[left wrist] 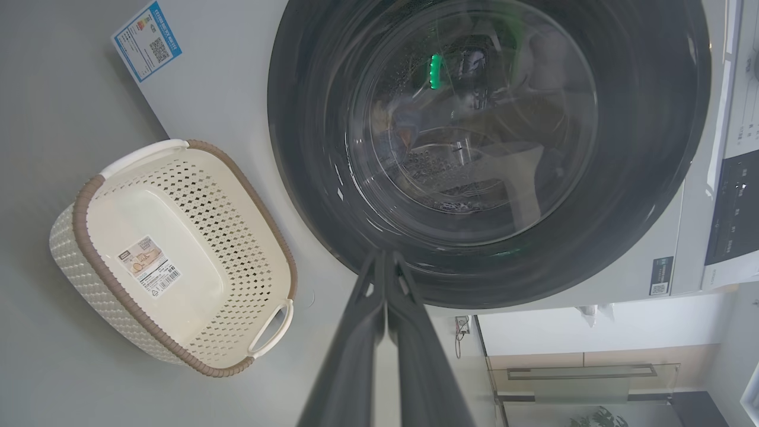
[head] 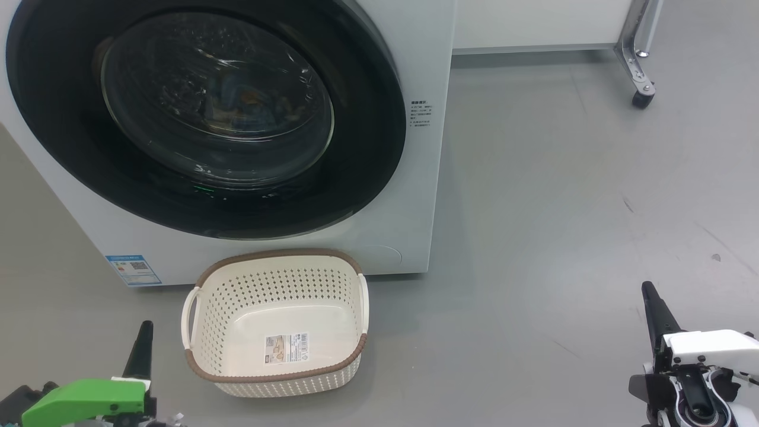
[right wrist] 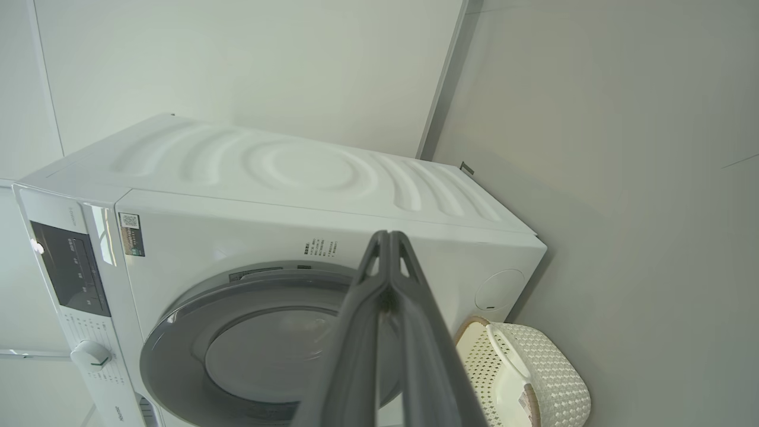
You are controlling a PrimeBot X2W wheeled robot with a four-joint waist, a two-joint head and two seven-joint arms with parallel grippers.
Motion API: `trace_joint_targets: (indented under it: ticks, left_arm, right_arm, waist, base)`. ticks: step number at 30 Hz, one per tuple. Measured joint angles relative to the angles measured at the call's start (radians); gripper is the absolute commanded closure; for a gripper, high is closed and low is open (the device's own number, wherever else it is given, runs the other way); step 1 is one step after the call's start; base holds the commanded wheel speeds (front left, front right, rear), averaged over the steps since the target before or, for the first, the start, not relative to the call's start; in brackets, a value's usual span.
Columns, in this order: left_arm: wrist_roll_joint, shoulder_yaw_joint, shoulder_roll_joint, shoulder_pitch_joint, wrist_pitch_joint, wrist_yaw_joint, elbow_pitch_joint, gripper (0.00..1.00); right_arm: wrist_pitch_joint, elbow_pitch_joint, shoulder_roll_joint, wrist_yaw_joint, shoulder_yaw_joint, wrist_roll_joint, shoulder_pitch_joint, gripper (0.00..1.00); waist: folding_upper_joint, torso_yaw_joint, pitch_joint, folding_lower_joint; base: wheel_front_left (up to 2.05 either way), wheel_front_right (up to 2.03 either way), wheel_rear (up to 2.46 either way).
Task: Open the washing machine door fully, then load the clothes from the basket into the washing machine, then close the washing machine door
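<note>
Head view | left pincer (head: 146,328) closed, empty | right pincer (head: 648,289) closed, empty

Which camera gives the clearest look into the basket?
The head view: the basket sits whole and upright there, its inside and the sticker on its bottom in plain sight. The left wrist view also shows the basket whole, but turned sideways. The right wrist view catches part of the basket, cut by the frame edge.

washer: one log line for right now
door: shut | basket: empty | left fingers: shut, holding nothing | right fingers: shut, holding nothing
</note>
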Motion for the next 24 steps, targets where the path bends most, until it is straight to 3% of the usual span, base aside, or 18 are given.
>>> trace_joint_targets:
  ticks: [15, 24]
  left_arm:
    - [-0.178, 0.017, 0.003, -0.032, 0.049, 0.000, -0.009, 1.00]
    - [-0.197, 0.017, 0.004, -0.035, 0.050, -0.003, -0.010, 1.00]
  right_arm:
    - [0.051, 0.009, -0.001, 0.010, -0.022, 0.212, -0.022, 1.00]
    - [0.051, 0.009, -0.001, 0.016, -0.022, 0.222, -0.028, 1.00]
  waist:
    - [0.0000, -0.007, 0.001, 0.0000]
    - [0.0000, -0.007, 0.001, 0.0000]
  base:
    - [0.00, 0.00, 0.00]
    - [0.00, 0.00, 0.00]
